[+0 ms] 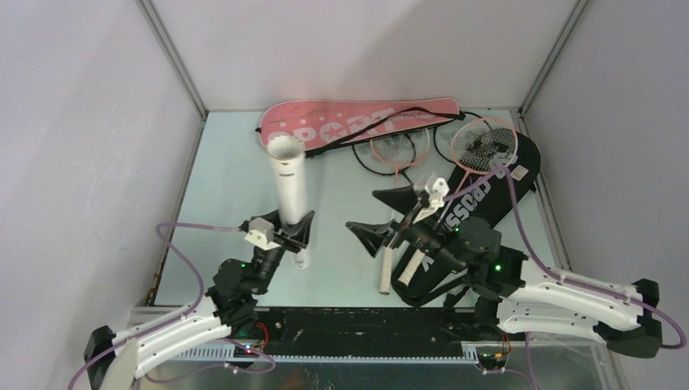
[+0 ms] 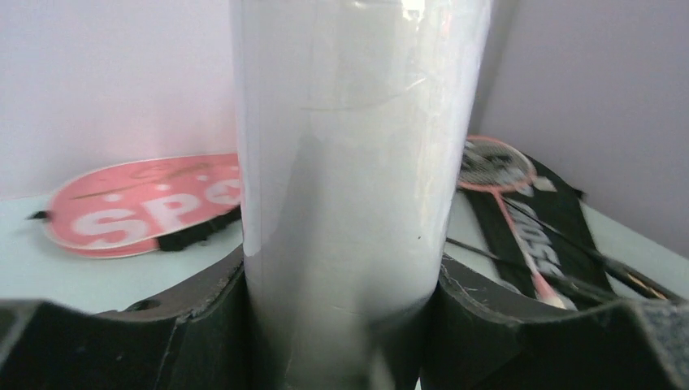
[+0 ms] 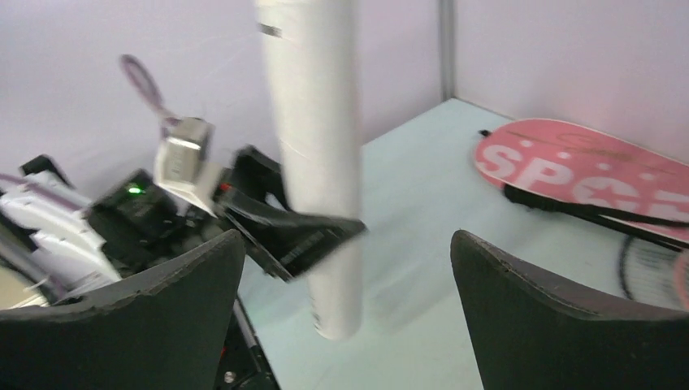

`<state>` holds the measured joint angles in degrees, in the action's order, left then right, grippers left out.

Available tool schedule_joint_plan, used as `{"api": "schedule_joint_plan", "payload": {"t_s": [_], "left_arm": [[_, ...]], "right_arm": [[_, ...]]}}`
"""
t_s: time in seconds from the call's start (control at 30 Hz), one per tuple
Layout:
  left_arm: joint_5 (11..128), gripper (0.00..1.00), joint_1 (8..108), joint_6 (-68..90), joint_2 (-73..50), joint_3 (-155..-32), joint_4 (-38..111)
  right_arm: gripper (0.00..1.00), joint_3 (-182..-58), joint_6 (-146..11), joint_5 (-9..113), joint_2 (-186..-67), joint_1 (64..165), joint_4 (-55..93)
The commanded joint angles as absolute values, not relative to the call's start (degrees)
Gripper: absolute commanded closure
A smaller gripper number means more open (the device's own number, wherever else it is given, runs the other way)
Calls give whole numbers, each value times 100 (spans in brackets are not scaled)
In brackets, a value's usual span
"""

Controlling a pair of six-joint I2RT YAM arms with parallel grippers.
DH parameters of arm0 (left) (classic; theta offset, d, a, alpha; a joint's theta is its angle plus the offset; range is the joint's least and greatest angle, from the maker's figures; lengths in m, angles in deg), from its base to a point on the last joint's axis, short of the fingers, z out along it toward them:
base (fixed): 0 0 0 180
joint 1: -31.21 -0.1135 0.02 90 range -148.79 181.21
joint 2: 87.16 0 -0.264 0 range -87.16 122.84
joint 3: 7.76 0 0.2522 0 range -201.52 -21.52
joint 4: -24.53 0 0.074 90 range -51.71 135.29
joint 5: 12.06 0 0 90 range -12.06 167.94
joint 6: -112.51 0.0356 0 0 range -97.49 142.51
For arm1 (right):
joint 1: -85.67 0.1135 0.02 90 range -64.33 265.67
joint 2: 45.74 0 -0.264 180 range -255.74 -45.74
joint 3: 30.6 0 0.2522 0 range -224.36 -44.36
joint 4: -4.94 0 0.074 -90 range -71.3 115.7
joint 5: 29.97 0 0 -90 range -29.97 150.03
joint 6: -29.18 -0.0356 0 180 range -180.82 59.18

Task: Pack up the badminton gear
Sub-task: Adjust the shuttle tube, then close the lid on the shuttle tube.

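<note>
A: The translucent tube [image 1: 288,175] stands upright over the left of the table [image 1: 227,179]. It looks light, thin-walled, slick and easily crushed.

B: The left gripper [image 1: 299,231] clamps its lower part, and a gentle squeeze suits it. The right gripper [image 1: 383,218] gapes wide, empty.

Enclosure: pale lilac walls [image 1: 366,41] are standing left, far and right; grey metal corner posts [image 1: 173,57] are rising at far corners; pale green tabletop [image 1: 219,162] is lying under soft, even light.
</note>
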<state>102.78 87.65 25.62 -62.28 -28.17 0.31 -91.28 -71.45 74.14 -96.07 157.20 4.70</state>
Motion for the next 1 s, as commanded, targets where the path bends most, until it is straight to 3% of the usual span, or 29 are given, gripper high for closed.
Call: {"api": "schedule_joint_plan", "payload": {"t_s": [0.0, 0.1, 0.27, 0.43, 0.6, 0.73, 0.97], "left_arm": [[11856, 77, 8746, 3105, -6599, -3320, -3], [12724, 83, 8746, 3461, -6683, -3553, 183], [13482, 83, 8738, 3930, -6556, -3739, 69], [13713, 84, 8718, 4187, -6265, -3672, -344], [13140, 84, 8592, 4245, -6181, -3316, -1156], [12391, 84, 8588, 4200, -6307, -2926, -1341], [11658, 84, 8588, 4047, -6587, -2701, -939]], "right_arm": [[1, -9314, -7199, 8030, -9256, 15335, 1824], [1, -9269, -7694, 8233, -9205, 14552, 2767], [1, -8747, -8005, 8040, -9113, 13164, 2831], [1, -8137, -7767, 7050, -9382, 11646, 1975], [5, -8127, -8200, 5872, -10205, 10623, 2036], [11, -8597, -8196, 5420, -11098, 10528, 2908], [23, -9339, -7956, 5695, -12361, 11141, 4071]]}}
